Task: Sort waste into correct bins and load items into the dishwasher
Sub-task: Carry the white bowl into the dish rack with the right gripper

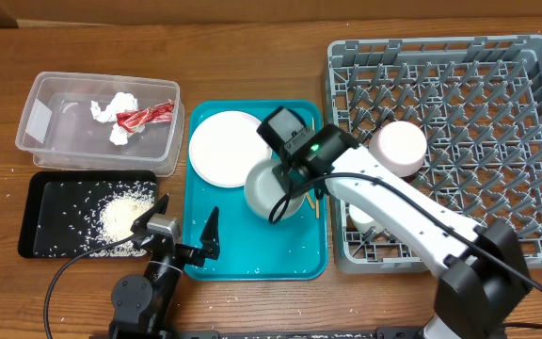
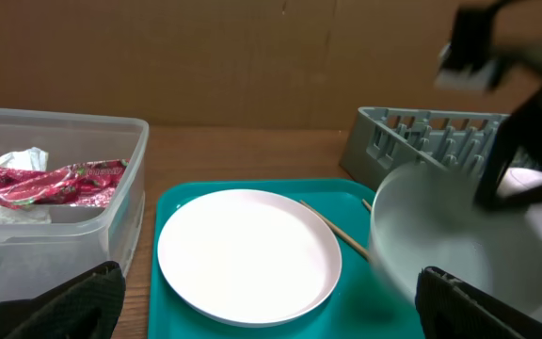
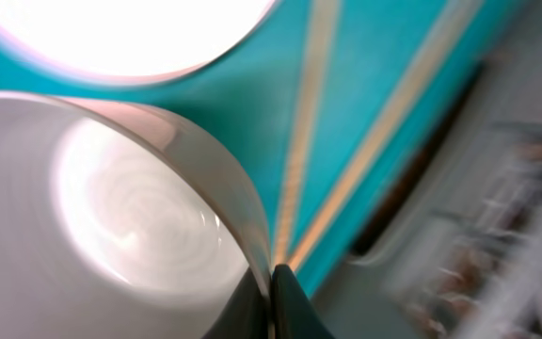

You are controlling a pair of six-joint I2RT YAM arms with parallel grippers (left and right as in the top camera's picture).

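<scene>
Even light, bowl (image 3: 130,212) glare, blurred edges, perhaps motion

Teal tray (image 1: 271,250) at ctr of overhead frame, flat on brown wood-grain table (image 1: 252,47). Left wrist view: plain brown backdrop (image 2: 205,56) across top.

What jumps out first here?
The right arm, reaching across the middle, has its jaws shut on the rim of a white round bowl over the teal tray. At left, a crinkled red wrapper lies in the clear rectangular plastic tub, and white rice grains are heaped in the shallow black tray.
</scene>
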